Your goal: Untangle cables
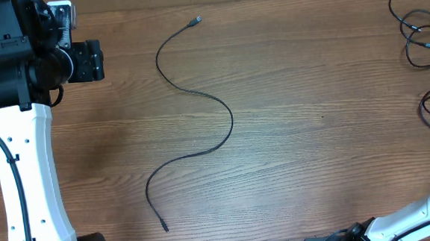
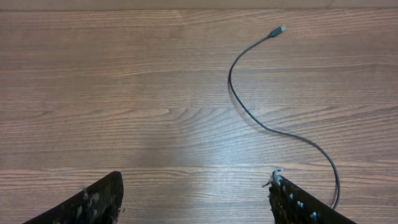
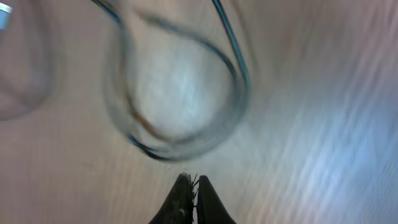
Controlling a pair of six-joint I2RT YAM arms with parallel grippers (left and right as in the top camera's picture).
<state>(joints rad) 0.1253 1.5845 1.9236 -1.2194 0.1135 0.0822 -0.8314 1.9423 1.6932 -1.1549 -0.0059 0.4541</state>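
Right gripper (image 3: 191, 186) was clenched, no strand seen in it, by the blurred tangle (image 1: 417, 27) at far right; left gripper (image 2: 196, 186) stood open near lone cable (image 1: 231, 119) at centre; next, probably: reopen, take one strand.

The place reads as a robotics lab or test bench. A wood-grain tabletop (image 1: 299, 153) fills all three views. Two machine arms stand at it, a white-and-black arm (image 1: 23, 169) at 9 o'clock and a second white arm (image 1: 419, 214) at 5 o'clock. Thin black cables lie on the wood: a loose cord (image 1: 232, 121) near the centre and a looped bunch (image 1: 416, 27) at 2 o'clock. Walls and other furniture are out of frame.
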